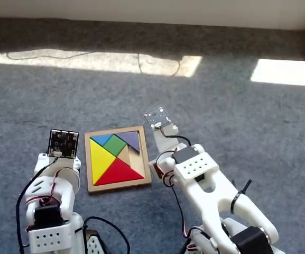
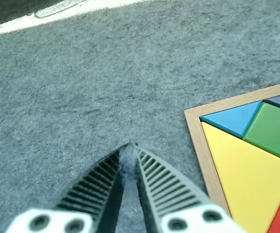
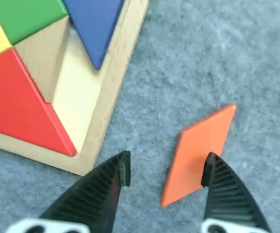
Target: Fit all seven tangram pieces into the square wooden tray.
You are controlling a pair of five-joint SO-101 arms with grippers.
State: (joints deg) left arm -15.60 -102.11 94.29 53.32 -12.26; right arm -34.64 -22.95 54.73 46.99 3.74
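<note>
nearly done, from where i stand: six pieces sit flat in the wooden tray (image 1: 119,185), namely a yellow triangle (image 1: 100,156), a red triangle (image 1: 119,172), a green piece (image 1: 115,145), a light blue triangle (image 1: 101,139), a dark blue triangle (image 1: 129,139) and a small bare-wood triangle (image 1: 125,157). one slanted gap (image 3: 79,92) shows pale along the tray's side nearest the right arm. i'd judge it is meant for the orange parallelogram (image 3: 200,155), which lies flat on the grey carpet (image 3: 237,58) just beside that side. the right gripper (image 3: 166,169) hangs wide open over it, holding nothing. one finger is at the piece's long edge, the other over bare carpet between piece and tray. the left gripper (image 2: 130,145) sits at the tray's left side, tips pressed together, empty.
</note>
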